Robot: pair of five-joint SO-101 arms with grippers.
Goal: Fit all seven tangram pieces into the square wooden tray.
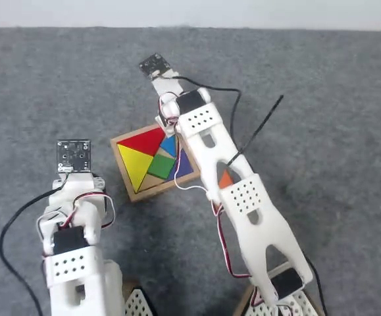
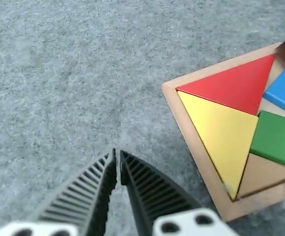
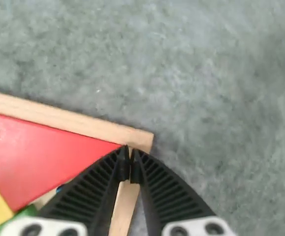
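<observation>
R gripper (image 3: 130, 163) is pinched together on nothing, tips at corner of wooden tray (image 3: 83, 124) by red triangle (image 3: 34, 162). L gripper (image 2: 118, 164) also closed, empty, over carpet (image 2: 58, 73) beside tray. Orange piece (image 1: 225, 178) lies outside tray under R arm. Risk: the tips may shove the tray askew, or the arm may drag the orange pc.

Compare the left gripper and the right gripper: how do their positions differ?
The left gripper hangs over bare grey carpet, apart from the square wooden tray; the right gripper sits at that tray's corner. The right gripper's tips lie by a point of the large red triangle; the left gripper's tips have no piece beside them. Both are shut, holding nothing.
</observation>
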